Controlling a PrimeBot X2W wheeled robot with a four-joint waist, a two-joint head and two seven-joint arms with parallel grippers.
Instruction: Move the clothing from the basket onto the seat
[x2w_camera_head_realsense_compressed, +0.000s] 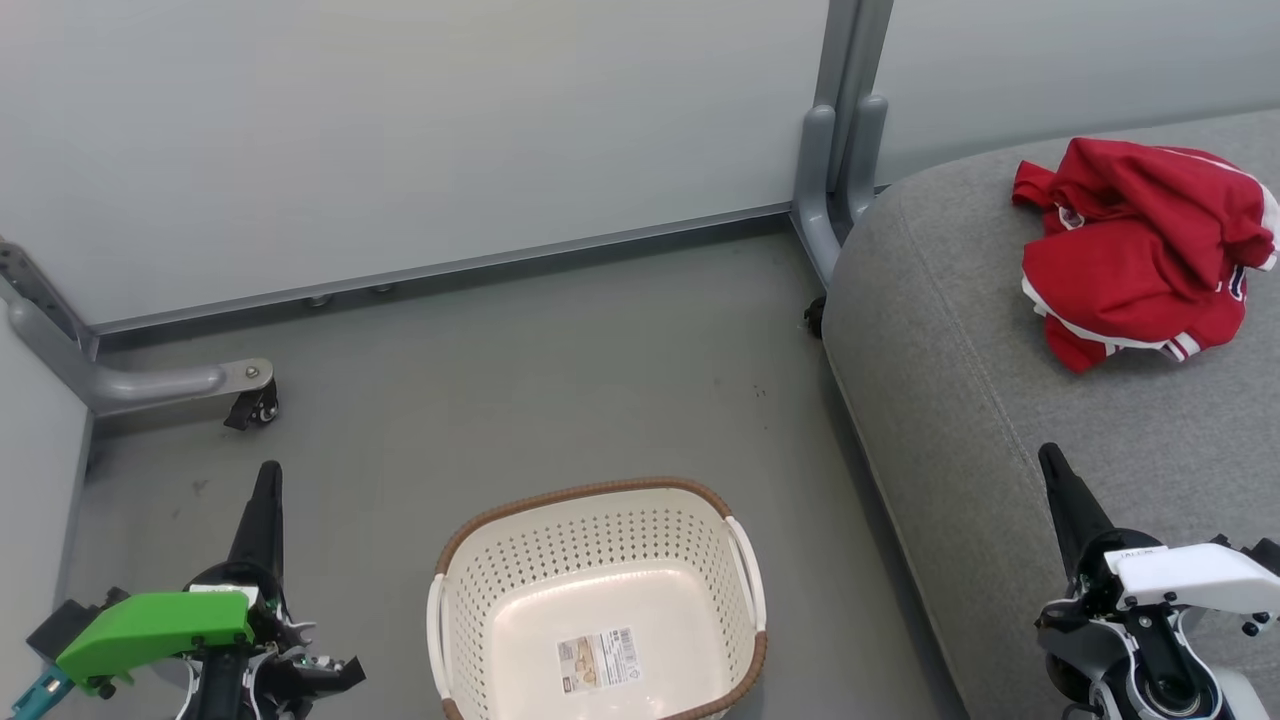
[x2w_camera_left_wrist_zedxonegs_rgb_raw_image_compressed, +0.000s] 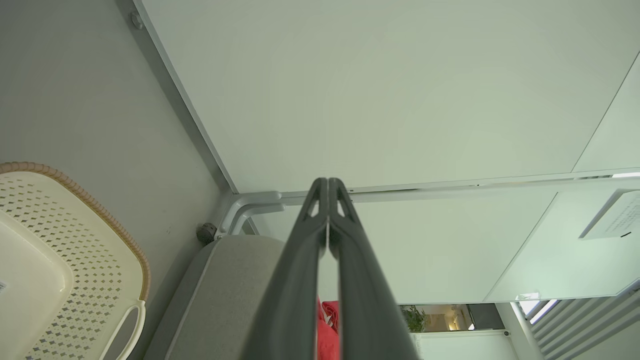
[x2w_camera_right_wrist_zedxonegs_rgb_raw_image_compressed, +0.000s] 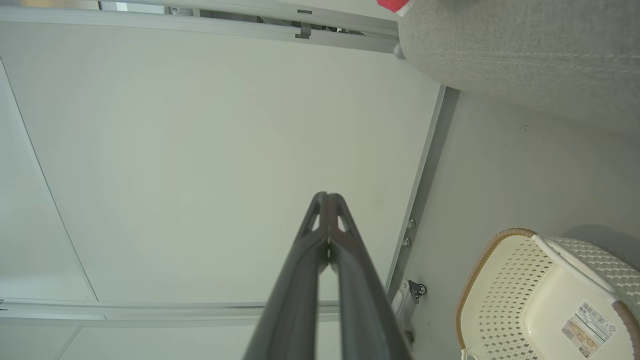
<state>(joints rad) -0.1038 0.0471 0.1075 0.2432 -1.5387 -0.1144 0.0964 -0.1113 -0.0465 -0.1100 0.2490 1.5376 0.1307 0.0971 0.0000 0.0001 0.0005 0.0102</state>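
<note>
Both long dark-fingered claws are clenched on nothing, left claw (x2w_camera_head_realsense_compressed: 268, 490) and right claw (x2w_camera_head_realsense_compressed: 1052, 470) alike; I judge there is something left to lift. The cream perforated plastic basket (x2w_camera_head_realsense_compressed: 590, 490) stands empty on the grey floor (x2w_camera_head_realsense_compressed: 550, 350) near the large grey fabric seat (x2w_camera_head_realsense_compressed: 1000, 420). The crumpled red white-trimmed clothing (x2w_camera_head_realsense_compressed: 1140, 250) lies well in from the seat's rounded edge, unlikely to slide off.

Lab-like test bay, wheeled white partition panels (x2w_camera_head_realsense_compressed: 400, 130)

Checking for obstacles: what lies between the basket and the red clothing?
From the basket, bare grey floor, then the seat's bare upholstery up to the clothing, as the head view shows.
</note>
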